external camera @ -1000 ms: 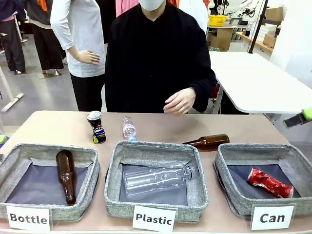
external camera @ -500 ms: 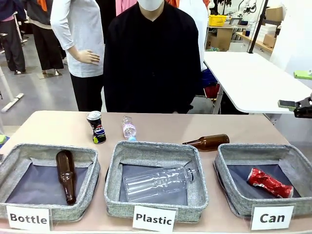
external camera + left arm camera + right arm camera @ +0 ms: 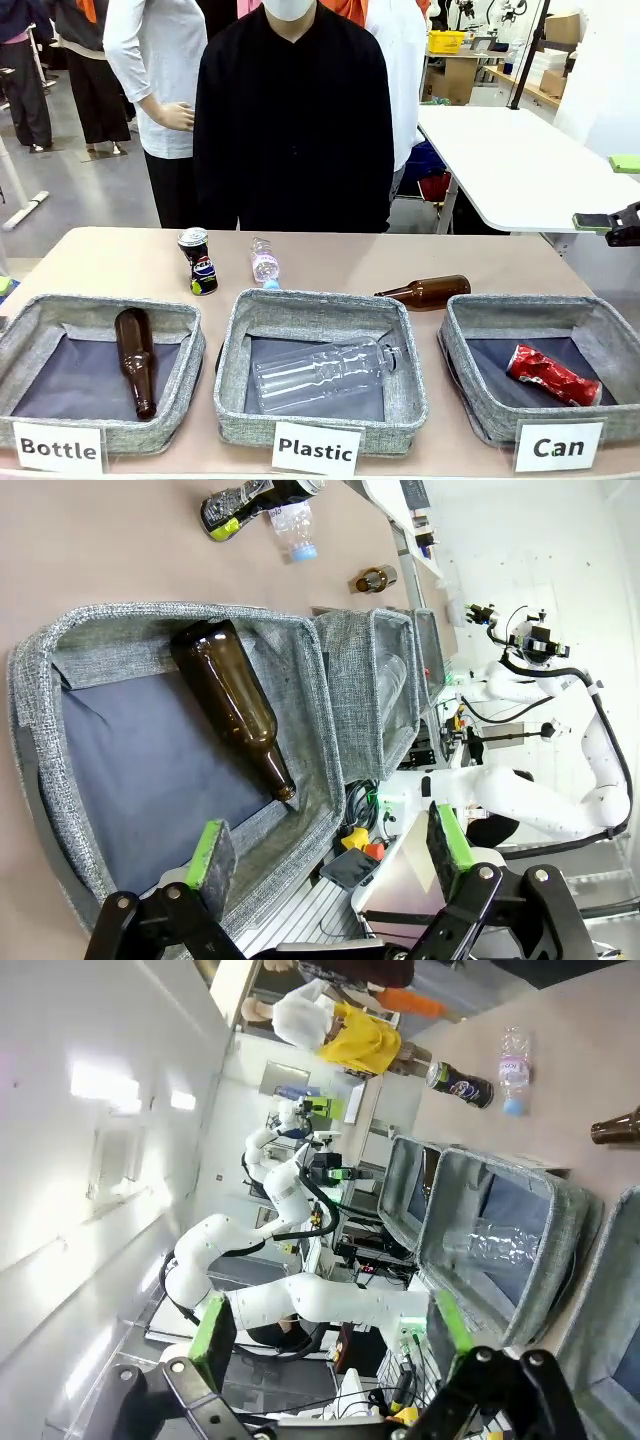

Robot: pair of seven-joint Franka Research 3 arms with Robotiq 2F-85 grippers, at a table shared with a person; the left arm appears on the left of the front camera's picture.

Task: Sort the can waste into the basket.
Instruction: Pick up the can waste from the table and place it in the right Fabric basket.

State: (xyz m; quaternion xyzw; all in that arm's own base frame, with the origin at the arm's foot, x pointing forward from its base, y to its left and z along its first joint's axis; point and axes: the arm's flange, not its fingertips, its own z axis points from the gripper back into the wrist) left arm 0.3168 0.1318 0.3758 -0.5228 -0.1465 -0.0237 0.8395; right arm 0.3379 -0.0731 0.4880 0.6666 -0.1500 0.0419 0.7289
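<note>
A black Pepsi can (image 3: 198,262) stands tilted on the table at the far left, beside a small plastic bottle; it also appears in the left wrist view (image 3: 245,500) and the right wrist view (image 3: 460,1082). A crushed red can (image 3: 553,375) lies inside the grey basket (image 3: 470,318) labelled "Can" at the near right. My right gripper (image 3: 610,192) hangs open and empty at the right edge, above and beyond that basket; its fingers (image 3: 213,1328) stand wide apart. My left gripper (image 3: 330,845) is open and empty to the left of the Bottle basket (image 3: 40,660).
The Bottle basket (image 3: 30,318) holds a brown bottle (image 3: 135,358). A clear bottle (image 3: 325,370) lies in the Plastic basket (image 3: 235,340). On the table lie a small plastic bottle (image 3: 264,262) and another brown bottle (image 3: 428,291). A person (image 3: 295,120) stands at the far side.
The person pulled a hand back from above the table and stood upright. My right gripper rose at the right edge. The cans and bottles stayed put.
</note>
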